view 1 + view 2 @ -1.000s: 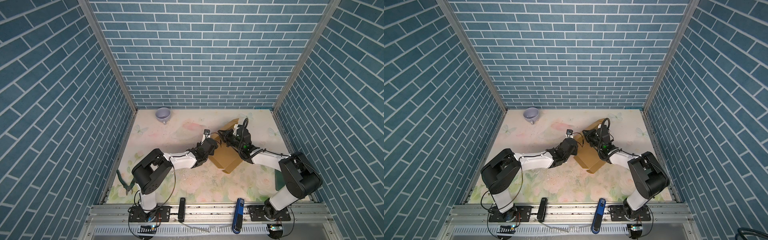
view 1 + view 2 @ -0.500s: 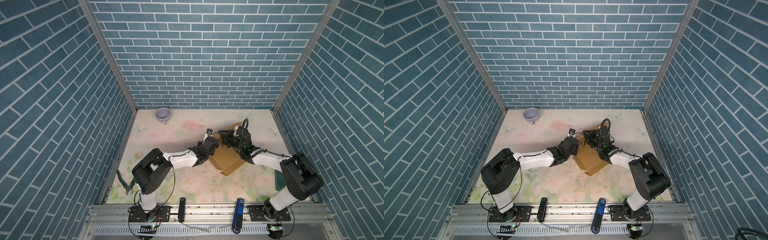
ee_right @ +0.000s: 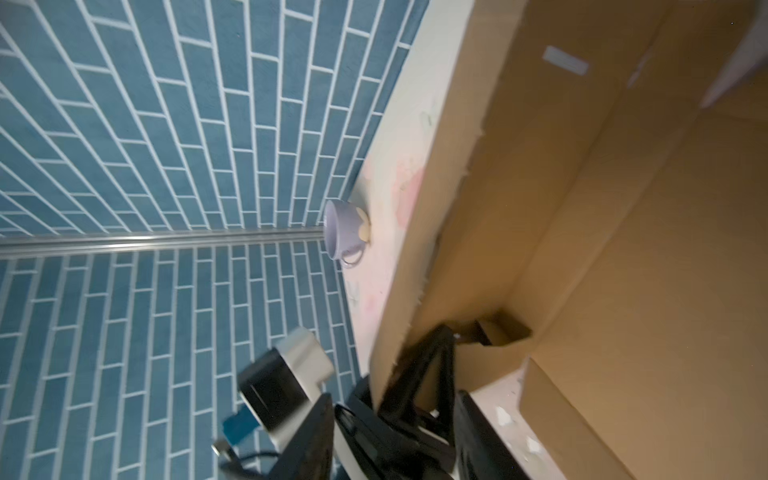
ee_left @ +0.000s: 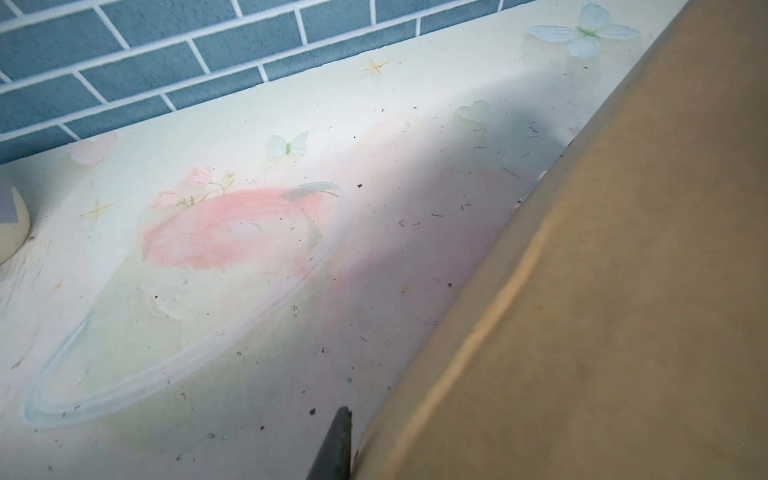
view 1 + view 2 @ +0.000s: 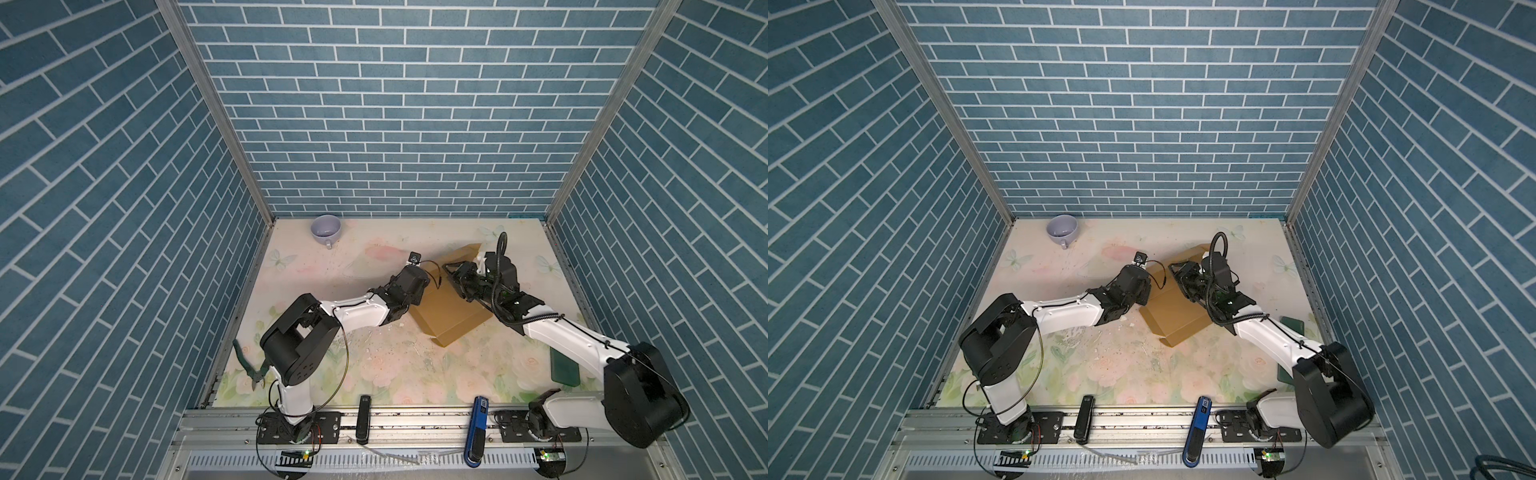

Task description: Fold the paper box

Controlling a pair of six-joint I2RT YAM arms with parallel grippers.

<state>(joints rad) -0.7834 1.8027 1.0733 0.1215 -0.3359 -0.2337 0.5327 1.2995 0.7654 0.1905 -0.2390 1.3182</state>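
The tan paper box [image 5: 449,320] [image 5: 1177,318] lies partly folded on the floral mat, with one flap raised at its far side. My left gripper [image 5: 424,289] [image 5: 1148,287] is shut on the box's left wall. In the left wrist view one dark finger [image 4: 336,449] shows outside the cardboard [image 4: 623,291]; the other is hidden behind it. My right gripper [image 5: 455,276] [image 5: 1183,275] hovers over the box's far left corner. In the right wrist view it [image 3: 395,436] stands open, its fingers [image 3: 307,440] astride the wall [image 3: 415,249] and the left gripper's finger.
A lilac cup [image 5: 326,230] [image 5: 1062,228] [image 3: 343,228] stands at the back left corner. A dark green flat object [image 5: 564,368] lies at the right edge, and green-handled pliers [image 5: 249,365] at the front left. Tiled walls enclose the mat.
My right gripper has opened from shut and let go of the cardboard. The box has shifted a little. The left gripper keeps its hold on the wall.
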